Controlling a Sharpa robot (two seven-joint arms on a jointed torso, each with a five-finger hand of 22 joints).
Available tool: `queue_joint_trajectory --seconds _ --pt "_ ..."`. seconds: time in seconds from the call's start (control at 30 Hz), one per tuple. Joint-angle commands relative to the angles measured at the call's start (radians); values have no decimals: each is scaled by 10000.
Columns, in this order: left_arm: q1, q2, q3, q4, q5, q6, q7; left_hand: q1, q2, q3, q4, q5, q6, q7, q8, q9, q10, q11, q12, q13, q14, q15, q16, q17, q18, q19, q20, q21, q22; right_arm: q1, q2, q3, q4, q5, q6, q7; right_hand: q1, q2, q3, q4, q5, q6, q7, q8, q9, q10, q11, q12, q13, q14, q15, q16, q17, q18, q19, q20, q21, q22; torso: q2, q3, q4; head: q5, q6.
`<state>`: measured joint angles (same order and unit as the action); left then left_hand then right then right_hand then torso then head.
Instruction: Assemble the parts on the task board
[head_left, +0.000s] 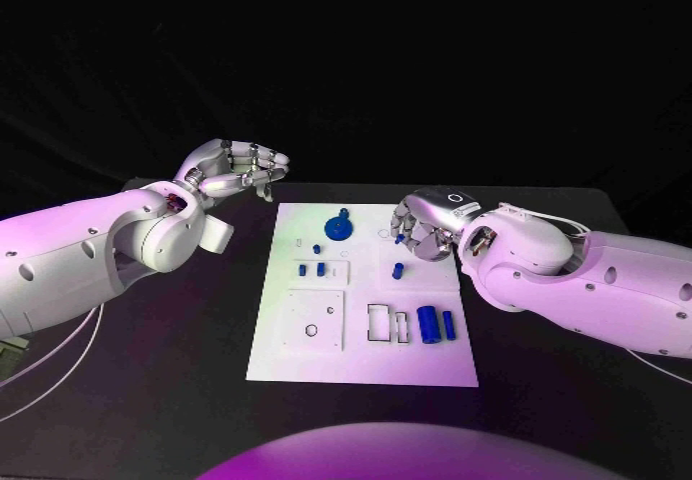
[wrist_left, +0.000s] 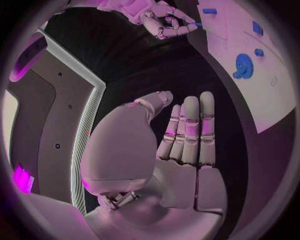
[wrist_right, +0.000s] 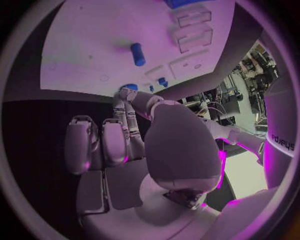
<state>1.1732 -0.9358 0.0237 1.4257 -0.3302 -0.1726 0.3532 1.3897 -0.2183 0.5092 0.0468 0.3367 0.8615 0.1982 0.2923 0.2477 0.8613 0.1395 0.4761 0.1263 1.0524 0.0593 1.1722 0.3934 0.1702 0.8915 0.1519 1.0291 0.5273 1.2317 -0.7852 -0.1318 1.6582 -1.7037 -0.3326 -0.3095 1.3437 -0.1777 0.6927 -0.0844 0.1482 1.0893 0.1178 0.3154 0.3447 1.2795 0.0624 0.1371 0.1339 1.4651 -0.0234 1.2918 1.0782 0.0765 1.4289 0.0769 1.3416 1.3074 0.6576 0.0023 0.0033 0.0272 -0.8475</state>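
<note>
Your right hand (head_left: 427, 222) is pinching a small blue part (head_left: 400, 238) over the task board (head_left: 364, 350) (far edge), while your left hand (head_left: 231, 170) is hovering beside it, fingers apart, grasping nothing.

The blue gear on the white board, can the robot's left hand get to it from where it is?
Probably yes. The left hand hovers empty beside the task board's far corner, and the blue gear lies flat near that edge with nothing between them.
</note>
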Motion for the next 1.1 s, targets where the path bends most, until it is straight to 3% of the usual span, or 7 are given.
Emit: queue_joint_trajectory --seconds 0.03,0.23,0.33,0.4,0.57,0.87,1.1 --pt "8 51 9 -3 14 106 36 76 -4 -3 -69 36 -58 -5 28 -13 -48 -6 55 -16 -71 -8 2 -16 146 -30 -7 -40 -12 35 139 5 308 145 -25 -61 -118 -17 41 -40 -81 76 17 33 16 202 -155 50 16 202 -59 30 -11 -183 62 3 81 1101 -13 -17 24 77 -4" --pt "7 99 9 -28 14 121 33 78 -6 -5 -75 36 -67 -1 27 -15 -69 -1 56 -19 -77 -4 2 -18 145 -32 -5 -38 -11 2 714 -4 621 257 96 31 -120 -13 46 -43 -86 74 18 33 18 200 -155 48 20 196 -60 11 -48 -177 47 3 56 1085 -15 -12 5 285 -18" --pt "7 124 8 -26 14 129 25 78 -6 -5 -75 36 -67 -1 27 -15 -69 -1 56 -19 -77 -4 2 -18 145 -32 -5 -38 -11 -103 989 -28 653 274 118 104 -120 -10 50 -45 -87 72 19 32 19 198 -154 46 21 192 -60 -1 -70 -170 32 2 33 1070 -21 -31 16 384 -38" --pt "7 137 8 -24 14 123 14 78 -6 -5 -75 36 -67 -1 27 -15 -69 -1 56 -19 -77 -4 2 -18 145 -32 -5 -38 -11 -178 1132 -54 632 280 142 145 -120 -6 55 -47 -88 67 20 30 19 194 -153 43 23 193 -60 5 -62 -172 37 2 41 1076 -6 -24 15 510 -42" --pt "7 161 8 -13 14 119 -17 78 -6 -5 -75 36 -67 -1 27 -15 -69 -1 56 -19 -77 -4 2 -18 145 -32 -5 -38 -11 -462 1391 -113 541 297 199 233 -123 3 65 -51 -92 58 23 27 21 187 -150 38 26 191 -60 3 -70 -170 30 1 31 1070 -1 -25 20 620 -96" --pt "10 202 7 26 22 79 -3 69 -1 -13 -76 37 -79 9 28 -17 -99 8 67 -22 -86 5 6 -21 143 -37 1 -36 -10 -1075 1792 -173 304 297 229 353 -129 10 73 -54 -92 47 28 23 23 178 -146 32 30 187 -58 -6 -89 -166 21 1 17 1062 26 -14 6 942 -210" --pt "12 234 7 50 23 87 -7 65 7 -14 -73 39 -81 11 30 -18 -103 10 74 -22 -87 7 9 -22 142 -38 4 -36 -10 -1333 2001 -202 68 235 222 373 -131 16 79 -57 -92 41 31 21 24 174 -144 28 33 186 -57 -6 -93 -160 8 1 -3 1049 24 -16 23 1078 -251"
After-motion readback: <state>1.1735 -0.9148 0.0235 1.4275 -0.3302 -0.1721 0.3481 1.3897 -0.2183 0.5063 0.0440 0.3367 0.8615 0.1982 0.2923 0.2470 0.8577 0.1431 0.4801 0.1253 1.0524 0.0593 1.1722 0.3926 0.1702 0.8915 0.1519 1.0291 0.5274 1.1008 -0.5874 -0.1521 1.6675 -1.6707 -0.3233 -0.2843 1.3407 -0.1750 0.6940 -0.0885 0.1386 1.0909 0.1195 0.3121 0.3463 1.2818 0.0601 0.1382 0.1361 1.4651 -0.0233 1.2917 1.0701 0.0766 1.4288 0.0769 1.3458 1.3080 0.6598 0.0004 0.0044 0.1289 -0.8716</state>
